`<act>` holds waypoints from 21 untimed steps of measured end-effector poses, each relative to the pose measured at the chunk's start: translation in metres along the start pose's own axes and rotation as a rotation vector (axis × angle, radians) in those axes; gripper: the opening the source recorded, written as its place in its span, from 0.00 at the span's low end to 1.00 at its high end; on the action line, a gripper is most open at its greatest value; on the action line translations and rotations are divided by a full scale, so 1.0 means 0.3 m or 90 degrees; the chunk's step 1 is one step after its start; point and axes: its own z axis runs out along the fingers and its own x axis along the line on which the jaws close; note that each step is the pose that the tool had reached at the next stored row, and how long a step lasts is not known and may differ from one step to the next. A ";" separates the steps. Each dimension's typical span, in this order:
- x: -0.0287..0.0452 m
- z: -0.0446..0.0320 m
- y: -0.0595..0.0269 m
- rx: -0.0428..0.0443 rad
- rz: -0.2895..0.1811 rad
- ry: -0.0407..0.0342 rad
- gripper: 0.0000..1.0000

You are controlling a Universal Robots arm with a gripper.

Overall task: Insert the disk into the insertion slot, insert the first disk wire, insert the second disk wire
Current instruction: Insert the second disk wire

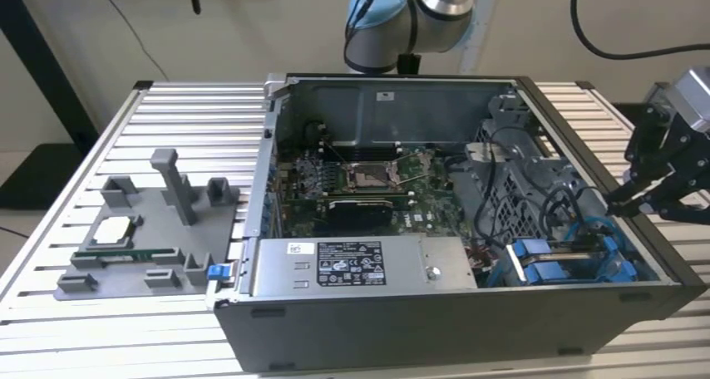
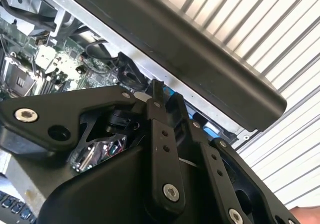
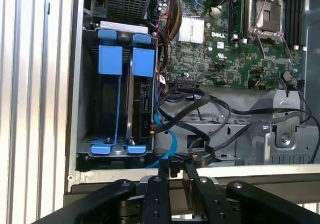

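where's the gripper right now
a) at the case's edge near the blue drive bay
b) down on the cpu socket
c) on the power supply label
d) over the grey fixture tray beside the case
a: in the exterior view the gripper hangs at the open case's edge on that view's right, next to the drive bay with blue fittings.

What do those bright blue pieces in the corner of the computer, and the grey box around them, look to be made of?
The blue carrier frames look like moulded plastic: uniform bright colour, soft sheen, rounded tabs. The drive bay around them looks like thin bare sheet metal: dull grey, folded edges, flat walls.
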 end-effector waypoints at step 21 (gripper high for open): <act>0.006 0.004 0.020 0.0037 0.003 -0.0012 0.00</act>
